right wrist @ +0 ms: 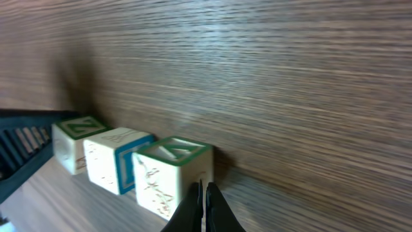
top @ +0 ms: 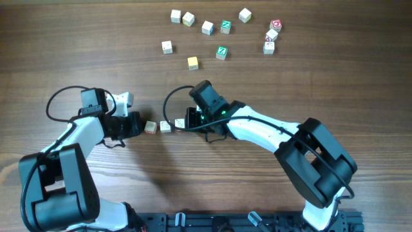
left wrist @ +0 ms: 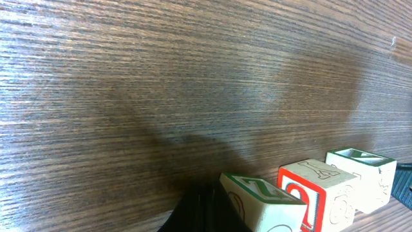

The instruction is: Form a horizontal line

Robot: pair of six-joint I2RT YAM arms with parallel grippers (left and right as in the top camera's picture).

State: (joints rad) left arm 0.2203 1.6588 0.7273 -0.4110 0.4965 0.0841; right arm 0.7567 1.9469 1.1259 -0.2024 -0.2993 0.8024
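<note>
A green Z tops two loose cubes: the near cube [top: 221,51] just up and right of the yellow-topped cube [top: 192,62], the far cube [top: 225,26] higher still; letters on the row of three cubes [top: 165,126] are unclear

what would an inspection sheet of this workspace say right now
surface: wooden table, brown grain.
job's things: row of three letter cubes, side by side in a straight line; the wrist views show small gaps between them.
clutter: loose cubes scattered at the far side, some with green or yellow tops.
grippers: left gripper shut, at the row's left end; right gripper shut, at its right end; contact with the end cubes cannot be told.
cables: black cable loop by the right arm, another loop by the left arm.
surroundings: black rail along the near edge.
</note>
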